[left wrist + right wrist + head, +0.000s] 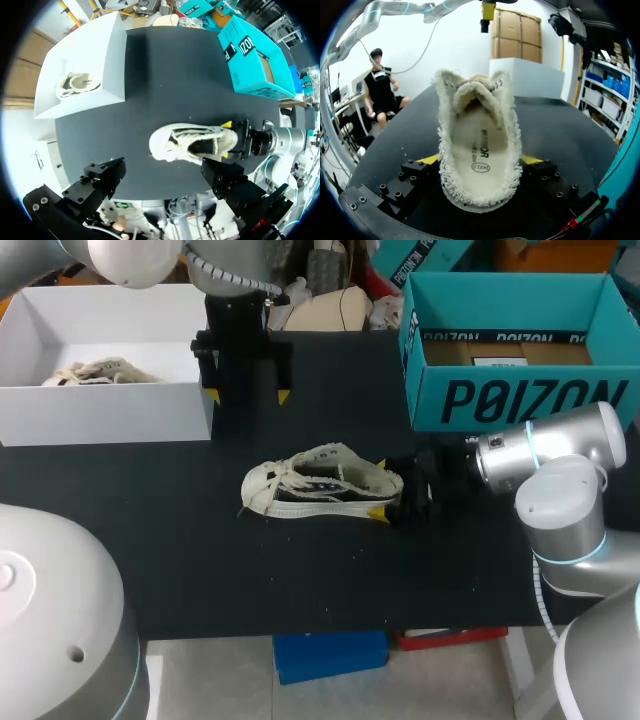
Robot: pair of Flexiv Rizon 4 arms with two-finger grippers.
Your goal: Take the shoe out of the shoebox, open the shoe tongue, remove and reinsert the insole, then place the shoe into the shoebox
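Cream shoe (pixel 320 485): set mid-desk (pixel 300 580), heel clamped from both sides by right end effector (pixel 384 490). Left end effector (pixel 248 395): held wide apart, empty, beside white box (pixel 100 405).

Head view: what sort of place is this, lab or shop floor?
Most likely a robot lab bench: a black table, the right gripper shut on a cream shoe, the left gripper open over the table, and a white shoebox and teal box at the back.
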